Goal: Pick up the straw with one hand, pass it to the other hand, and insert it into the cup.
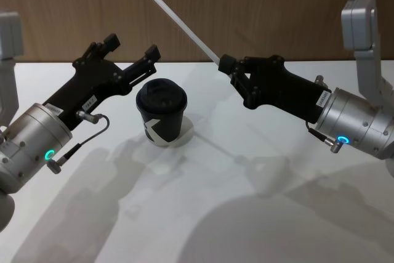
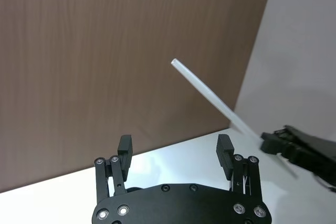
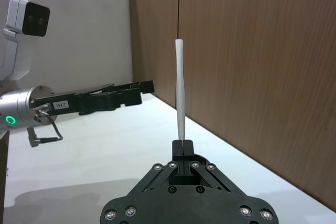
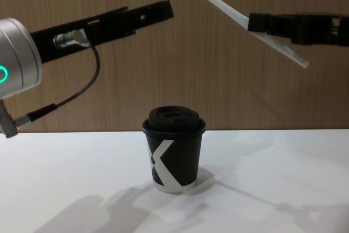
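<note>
The right gripper (image 1: 226, 66) was pinching the straw (image 1: 181, 24) near its low end and held it high over the table (image 1: 258, 226), slanting toward the left gripper (image 1: 131, 46). The left gripper's fingers were wide apart and held nothing. It hung above the cup (image 1: 161, 112), which stood toward the table's back edge. The straw looked light, thin and easy to squash, so a soft pinch on its bare middle seemed best.

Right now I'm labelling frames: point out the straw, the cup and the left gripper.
straw (image 1: 182, 25), head view, mid-shaft
cup (image 4: 184, 156), chest view, side wall by the K
left gripper (image 2: 175, 145), left wrist view, midway between fingertips
</note>
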Robot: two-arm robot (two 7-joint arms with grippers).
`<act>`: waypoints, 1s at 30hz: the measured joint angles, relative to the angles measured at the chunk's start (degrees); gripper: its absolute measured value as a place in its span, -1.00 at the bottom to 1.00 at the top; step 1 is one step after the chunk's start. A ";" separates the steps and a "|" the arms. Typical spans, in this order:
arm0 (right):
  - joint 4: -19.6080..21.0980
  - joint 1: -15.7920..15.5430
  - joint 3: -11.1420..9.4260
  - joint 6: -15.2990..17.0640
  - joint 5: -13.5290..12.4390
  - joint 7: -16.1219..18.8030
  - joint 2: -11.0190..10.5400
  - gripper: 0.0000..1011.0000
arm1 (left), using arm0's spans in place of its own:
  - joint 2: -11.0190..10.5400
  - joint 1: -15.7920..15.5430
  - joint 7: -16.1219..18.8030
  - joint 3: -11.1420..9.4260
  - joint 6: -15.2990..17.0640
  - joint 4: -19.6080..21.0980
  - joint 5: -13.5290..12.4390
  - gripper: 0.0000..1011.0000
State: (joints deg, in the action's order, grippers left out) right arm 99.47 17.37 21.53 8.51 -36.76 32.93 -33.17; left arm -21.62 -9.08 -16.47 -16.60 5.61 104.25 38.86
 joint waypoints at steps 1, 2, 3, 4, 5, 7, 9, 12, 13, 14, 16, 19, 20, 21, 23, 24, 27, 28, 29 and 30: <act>0.00 0.00 0.00 0.00 0.00 0.00 0.00 -1.00 | 0.01 0.05 -0.36 0.09 0.28 0.13 0.76 0.98; 0.01 0.00 0.00 0.00 0.00 0.00 0.00 -1.00 | 0.02 0.11 -0.64 0.18 0.49 0.24 1.33 0.98; 0.01 0.00 0.00 0.00 0.00 0.00 0.00 -1.00 | 0.06 0.19 -0.91 0.31 0.69 0.38 1.91 0.98; 0.02 0.00 0.00 0.00 0.00 0.00 0.00 -1.00 | 0.18 0.27 -1.47 0.48 1.05 0.54 3.04 0.98; 0.02 0.00 0.00 0.00 0.00 0.00 0.00 -1.00 | 0.27 0.34 -1.80 0.56 1.24 0.61 3.76 0.98; 0.03 0.00 0.00 0.00 0.00 0.00 0.00 -1.00 | 0.42 0.41 -2.30 0.71 1.53 0.68 4.89 0.98; 0.04 0.00 0.00 0.00 0.00 0.00 0.00 -1.00 | 0.93 0.53 -3.33 1.02 1.99 0.79 7.23 0.98; 0.04 0.00 0.00 0.01 0.00 0.01 0.00 -1.00 | 1.52 0.58 -4.26 1.25 2.34 0.78 9.37 0.98; 0.04 0.00 0.00 0.01 0.00 0.01 0.00 -1.00 | 1.52 0.58 -4.26 1.25 2.34 0.78 9.37 0.98; 0.04 0.00 0.00 0.01 0.00 0.01 0.00 -1.00 | 1.88 0.58 -4.74 1.36 2.49 0.65 10.49 0.98; 0.04 0.00 0.00 0.01 0.00 0.01 0.00 -1.00 | 2.45 0.58 -5.49 1.46 2.74 0.44 12.26 0.98; 0.04 0.00 0.00 0.01 0.00 0.01 0.00 -1.00 | 3.16 0.53 -6.39 1.61 3.10 0.07 14.50 0.98; 0.04 -0.01 0.00 0.01 0.00 0.00 0.00 -1.00 | 3.35 0.52 -6.57 1.63 3.21 -0.02 15.04 0.98; 0.04 0.00 -0.01 0.01 0.00 0.01 0.00 -1.00 | 3.58 0.50 -6.74 1.67 3.33 -0.13 15.56 0.98; 0.04 -0.01 -0.01 0.01 0.00 0.01 0.00 -1.00 | 4.11 0.45 -7.09 1.77 3.72 -0.38 17.09 0.98; 0.04 0.00 -0.01 0.01 0.00 0.01 0.00 -1.00 | 4.30 0.43 -7.18 1.80 3.91 -0.47 17.78 0.98; 0.04 -0.01 -0.01 0.01 0.00 0.01 0.00 -1.00 | 5.05 0.34 -7.33 1.91 4.60 -0.90 19.93 0.98; 0.04 -0.01 -0.01 0.01 0.00 0.00 0.00 -1.00 | 5.42 0.28 -7.33 1.96 4.94 -1.20 20.86 0.98; 0.04 0.00 -0.01 0.01 0.00 0.01 0.00 -1.00 | 5.56 0.25 -7.33 1.97 5.11 -1.32 21.32 0.98; 0.04 0.00 -0.01 0.01 0.00 0.01 0.00 -1.00 | 5.72 0.20 -7.34 1.98 5.25 -1.48 21.74 0.98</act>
State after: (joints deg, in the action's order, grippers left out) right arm 99.50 17.37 21.53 8.51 -36.76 32.93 -33.18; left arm -15.91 -8.88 -23.81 -14.62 10.86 102.78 60.59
